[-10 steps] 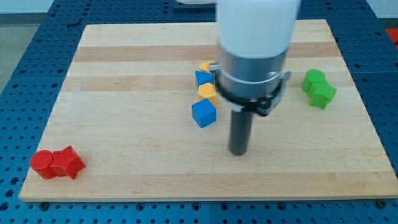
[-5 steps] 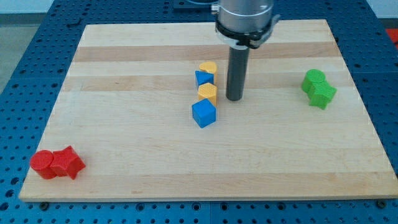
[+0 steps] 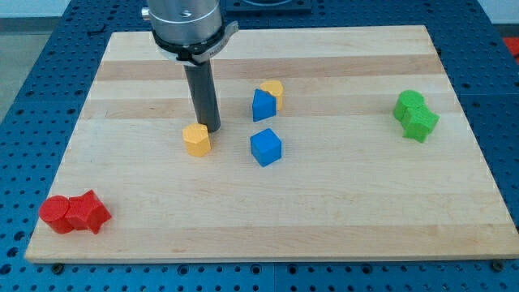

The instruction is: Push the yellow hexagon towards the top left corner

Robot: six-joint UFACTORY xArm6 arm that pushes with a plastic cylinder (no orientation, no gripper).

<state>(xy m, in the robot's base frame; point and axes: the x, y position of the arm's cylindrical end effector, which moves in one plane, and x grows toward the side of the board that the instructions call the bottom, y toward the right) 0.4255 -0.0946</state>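
One yellow hexagon [image 3: 196,139] mid-board, my tip [image 3: 210,128] touching its upper right, no claw.

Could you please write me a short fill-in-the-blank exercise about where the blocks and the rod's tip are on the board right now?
1. My tip rests just above and right of the yellow ____.
2. The pair of red blocks sits near the board's bottom ____ corner.
3. The two ____ blocks lie near the view's right edge.
4. The blue cube stands alone, to the ____ of the yellow hexagon.

Missing words: hexagon; left; green; right
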